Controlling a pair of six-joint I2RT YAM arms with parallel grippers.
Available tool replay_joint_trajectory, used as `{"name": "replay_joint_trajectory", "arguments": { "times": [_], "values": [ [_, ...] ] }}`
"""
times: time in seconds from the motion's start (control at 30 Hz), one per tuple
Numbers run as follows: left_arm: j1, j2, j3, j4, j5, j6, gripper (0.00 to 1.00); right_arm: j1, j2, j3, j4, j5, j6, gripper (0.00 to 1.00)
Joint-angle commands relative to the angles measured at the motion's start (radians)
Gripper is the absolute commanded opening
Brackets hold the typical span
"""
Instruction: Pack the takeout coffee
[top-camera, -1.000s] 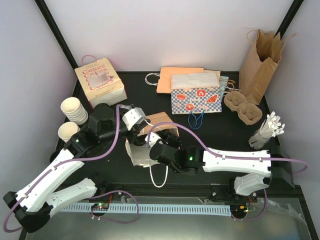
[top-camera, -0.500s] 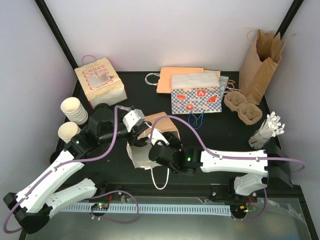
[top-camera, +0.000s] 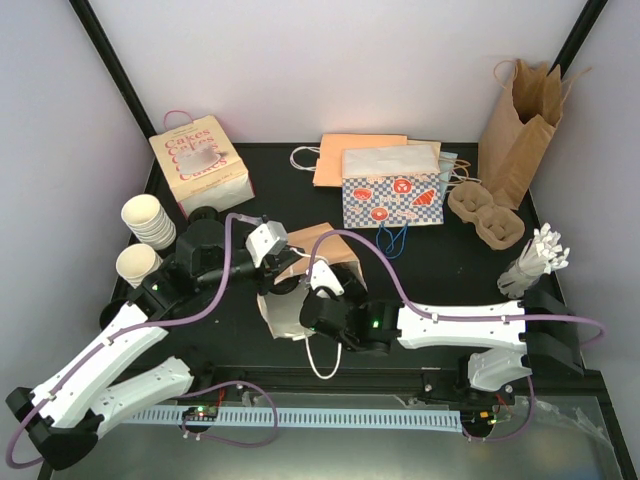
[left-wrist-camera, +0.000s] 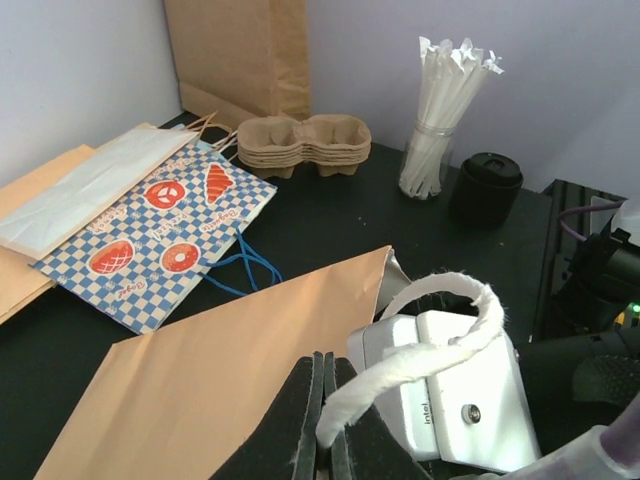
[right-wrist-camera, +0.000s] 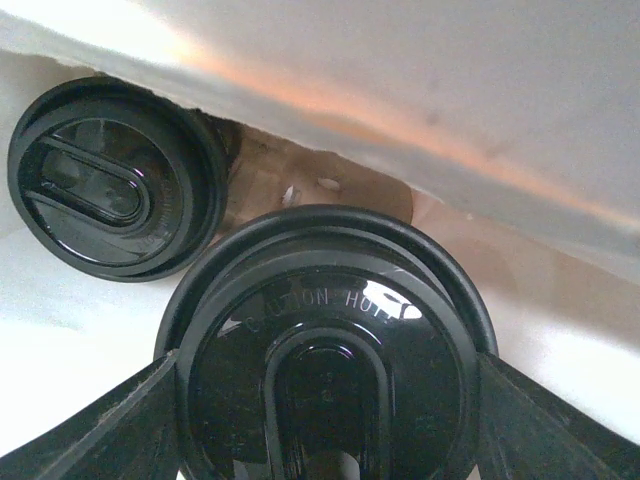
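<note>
- Black tabletop (top-camera: 470, 260) under pale walls, with a paper bag (top-camera: 285, 315) lying near the centre.
- My left claw (left-wrist-camera: 325, 400) is pressed together, pinching the bag's white handle (left-wrist-camera: 430, 335).
- My right claw (right-wrist-camera: 327, 400) is inside the bag, pinching the takeout coffee (right-wrist-camera: 325, 300) at the sides of its lid.
- I see a second lidded cup (right-wrist-camera: 105, 180) just beside it in the bag.

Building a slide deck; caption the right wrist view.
Right pincer grips the lidded takeout coffee inside a white bag, beside a second lidded cup.
</note>
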Motion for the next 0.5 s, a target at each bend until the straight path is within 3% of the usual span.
{"name": "replay_joint_trajectory", "arguments": {
  "times": [0.0, 0.47],
  "values": [
    [-0.004, -0.008, -0.003, 0.058, 0.044, -0.039, 0.02, 0.004, -0.01, -0.033, 0.116, 0.075, 0.019, 0.44],
    [-0.005, -0.008, -0.002, 0.154, 0.05, -0.11, 0.02, 0.011, 0.001, -0.086, 0.207, 0.065, -0.003, 0.42]
  ]
}}
